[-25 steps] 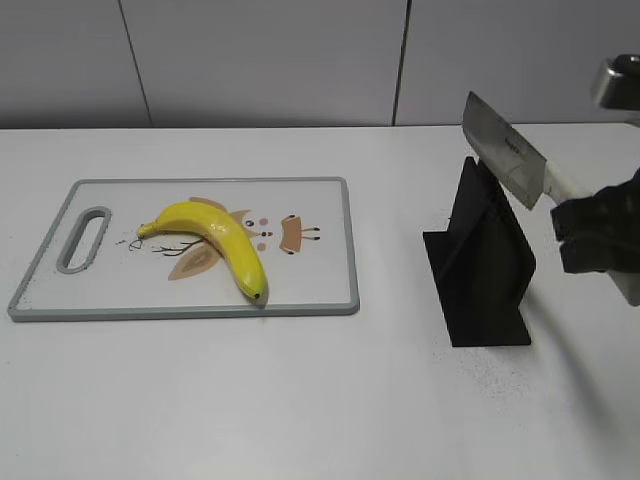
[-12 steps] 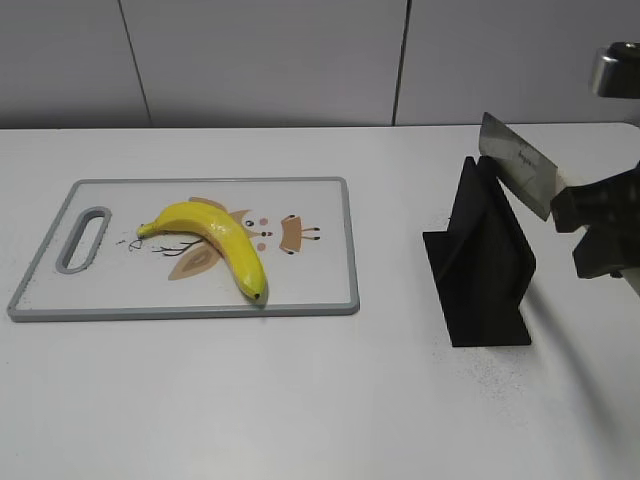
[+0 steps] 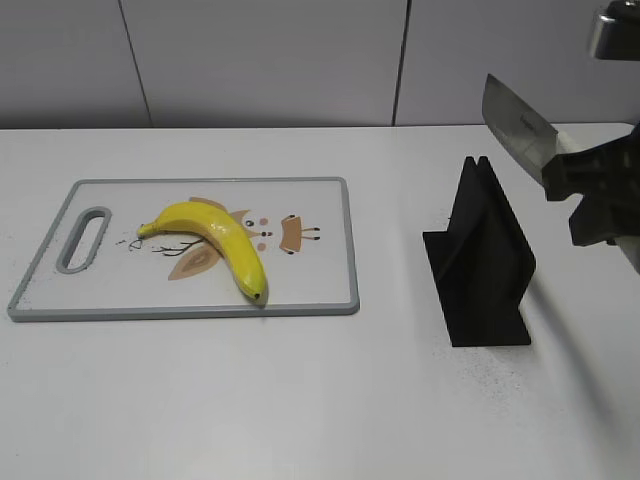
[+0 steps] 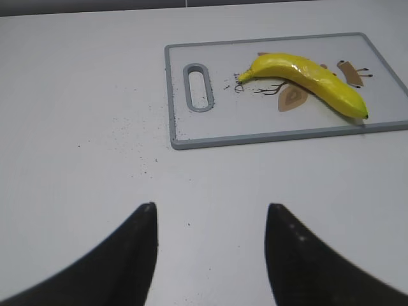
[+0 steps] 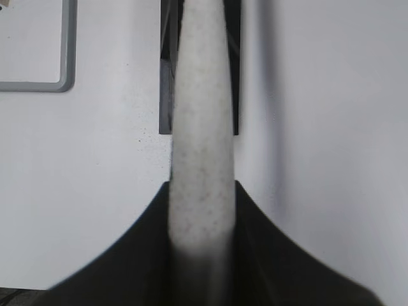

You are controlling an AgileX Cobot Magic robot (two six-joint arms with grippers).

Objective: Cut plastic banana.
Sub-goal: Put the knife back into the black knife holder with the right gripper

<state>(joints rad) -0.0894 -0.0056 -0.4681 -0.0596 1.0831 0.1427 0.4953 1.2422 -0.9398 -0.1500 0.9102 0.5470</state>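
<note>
The right gripper's fingers are clamped on the pale handle of the knife, which fills the gap between them in the right wrist view. In the exterior view the right gripper sits at about 3 o'clock, with the blade pointing up toward 11 o'clock, clear above the black knife stand. The left gripper hangs with its fingers spread and nothing between them, over bare table; the cutting board lies toward its 1 o'clock.

The plastic banana lies on the board at the exterior view's 9 o'clock side, well apart from the knife.

The likely risk is the lowering back into the stand: a handle held only by two pads could twist, so the blade would meet the banana off-square and push it along the board.

Compared with a second ago, the knife is higher and free of the stand's slot.
</note>
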